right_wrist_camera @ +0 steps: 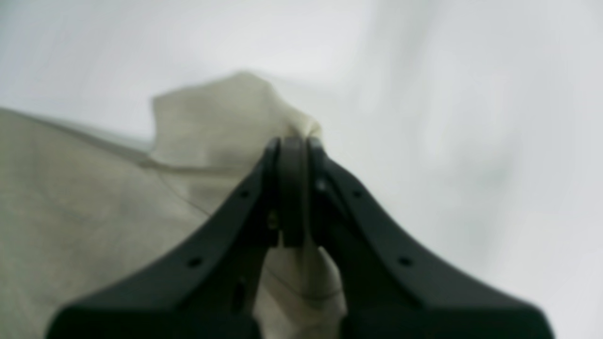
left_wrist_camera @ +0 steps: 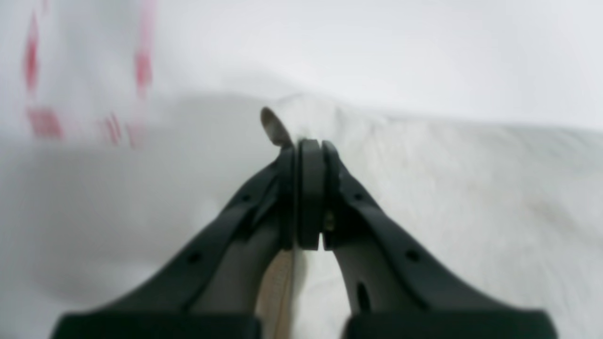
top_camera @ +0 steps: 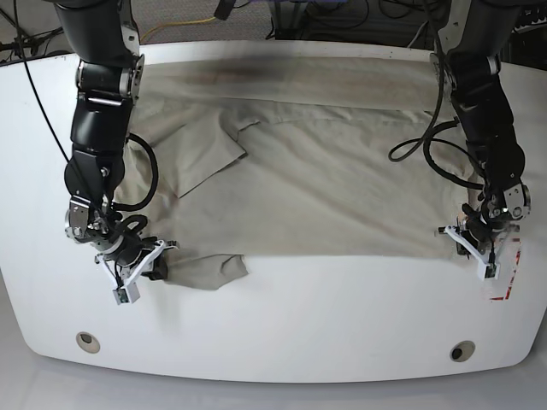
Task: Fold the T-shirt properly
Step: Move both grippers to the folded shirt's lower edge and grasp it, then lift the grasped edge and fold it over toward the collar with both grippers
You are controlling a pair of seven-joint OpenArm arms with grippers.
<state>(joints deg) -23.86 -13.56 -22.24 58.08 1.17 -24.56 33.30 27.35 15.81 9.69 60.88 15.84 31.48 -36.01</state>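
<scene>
Beige cotton, soft and creased, stretched across a glossy white desk [top_camera: 273, 325].

Spread wide between both arms lies the T-shirt [top_camera: 325, 188], pale khaki, wrinkled, one sleeve folded over near its left part in the base view. Left pincer [left_wrist_camera: 308, 155], matte black, is pressed together, seemingly nipping a fabric edge, though blur hides detail. Right pincer [right_wrist_camera: 292, 150] pinches a bunched corner.

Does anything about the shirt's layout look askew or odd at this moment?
Yes. The T-shirt lies spread unevenly: one sleeve is flopped inward over the body, and the corner by the right gripper is bunched and curled.
</scene>
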